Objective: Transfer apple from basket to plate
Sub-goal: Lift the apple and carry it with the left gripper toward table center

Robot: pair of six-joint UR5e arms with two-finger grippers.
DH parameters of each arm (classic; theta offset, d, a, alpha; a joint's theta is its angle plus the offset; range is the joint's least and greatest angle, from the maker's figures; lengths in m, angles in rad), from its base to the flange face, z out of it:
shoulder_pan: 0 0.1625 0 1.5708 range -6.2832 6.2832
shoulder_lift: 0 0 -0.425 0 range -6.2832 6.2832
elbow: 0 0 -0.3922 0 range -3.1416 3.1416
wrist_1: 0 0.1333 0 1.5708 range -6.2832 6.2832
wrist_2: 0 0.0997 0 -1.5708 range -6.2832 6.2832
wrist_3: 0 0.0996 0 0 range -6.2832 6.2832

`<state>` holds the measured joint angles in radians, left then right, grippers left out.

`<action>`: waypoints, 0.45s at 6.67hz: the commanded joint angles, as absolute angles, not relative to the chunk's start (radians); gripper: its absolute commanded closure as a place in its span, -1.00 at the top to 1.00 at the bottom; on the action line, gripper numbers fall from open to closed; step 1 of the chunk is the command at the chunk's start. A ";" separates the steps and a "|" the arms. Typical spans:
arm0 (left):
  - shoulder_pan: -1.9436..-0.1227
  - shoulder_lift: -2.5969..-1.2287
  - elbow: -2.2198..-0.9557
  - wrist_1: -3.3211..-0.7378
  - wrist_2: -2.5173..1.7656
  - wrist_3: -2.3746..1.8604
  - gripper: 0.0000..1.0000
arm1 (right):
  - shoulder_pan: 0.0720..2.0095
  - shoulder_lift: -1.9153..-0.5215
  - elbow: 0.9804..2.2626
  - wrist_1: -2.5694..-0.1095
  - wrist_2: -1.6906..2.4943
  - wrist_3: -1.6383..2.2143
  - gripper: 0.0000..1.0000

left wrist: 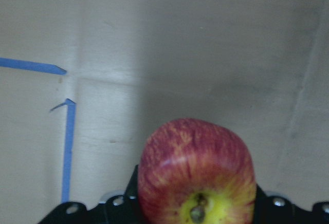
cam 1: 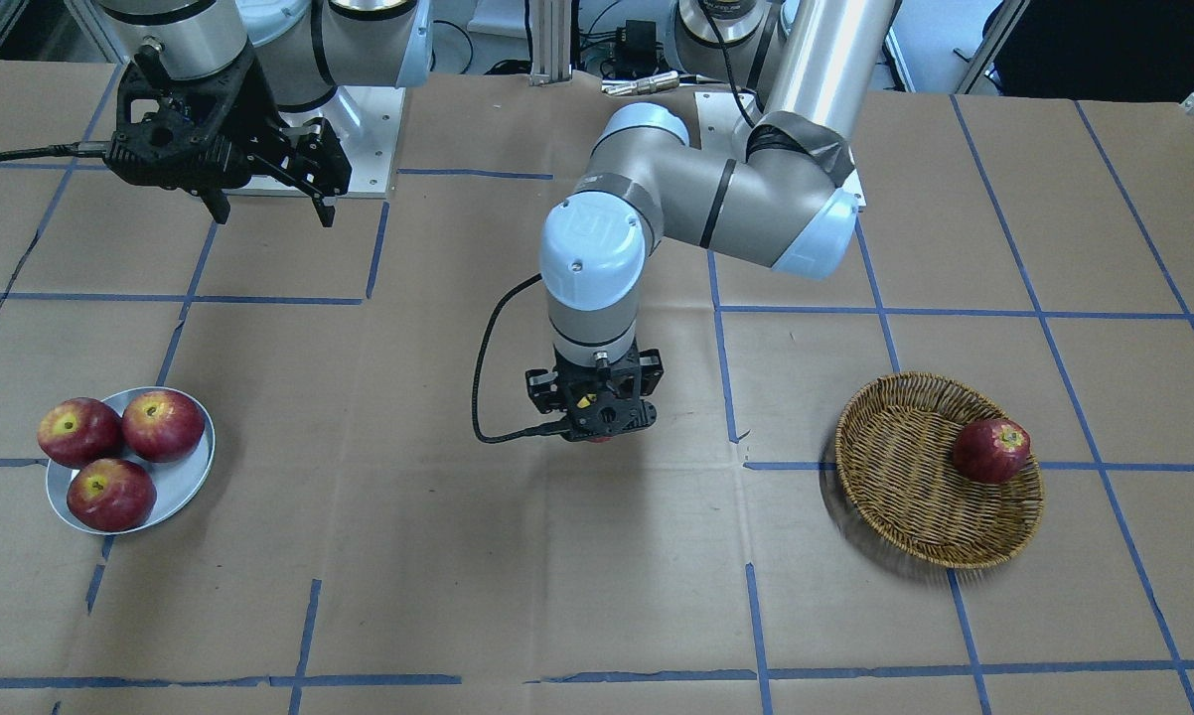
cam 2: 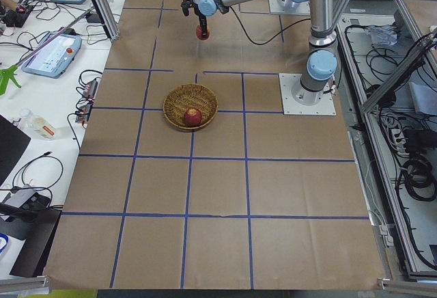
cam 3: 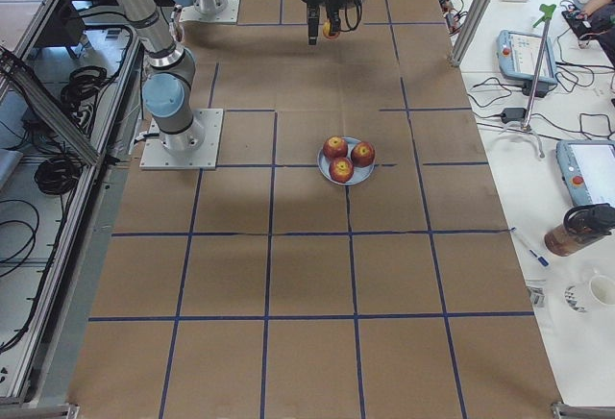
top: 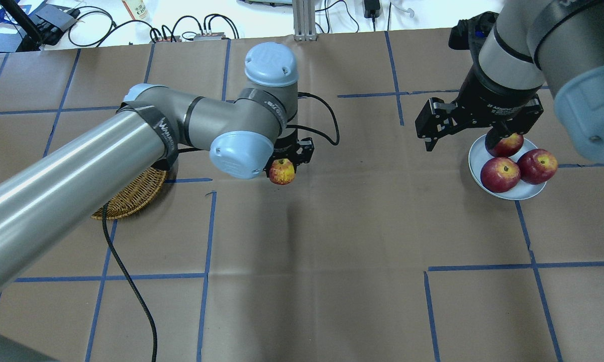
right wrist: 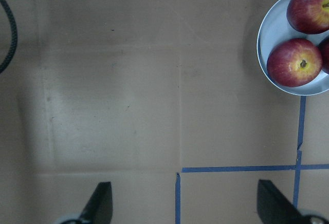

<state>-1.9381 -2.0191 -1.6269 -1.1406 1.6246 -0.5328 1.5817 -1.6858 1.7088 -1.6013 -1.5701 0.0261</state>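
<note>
Apple, red with a yellow-orange streaked top, hangs pinched in the left end effector above the middle of the tabletop, between the basket and the plate and touching neither. The tabletop is covered in brown paper marked into squares by blue tape lines. The left arm reaches across it from the basket side, with its wrist pointing straight down. A black cable loops out from the wrist. The right arm hangs over the plate side, and its end effector has its fingers spread wide with nothing between them.

The basket, round, shallow and golden brown, sits on the robot's left with one darker red apple against its wall. The plate, small and pale grey-blue, lies on the robot's right and carries three deep red apples with yellow centres, packed close together. In the left wrist view the held apple's stem hollow faces the camera, with the end effector's black body at both sides.
</note>
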 commanded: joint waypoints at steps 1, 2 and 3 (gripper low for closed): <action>-1.976 -2.118 -1.531 -1.140 1.588 -0.583 -0.27 | 1.582 -1.686 1.707 -1.603 -1.571 0.026 1.00; -1.976 -2.138 -1.517 -1.138 1.589 -0.578 -0.27 | 1.583 -1.686 1.703 -1.601 -1.571 0.026 1.00; -1.976 -2.144 -1.519 -1.129 1.586 -0.577 -0.26 | 1.583 -1.684 1.700 -1.603 -1.571 0.026 1.00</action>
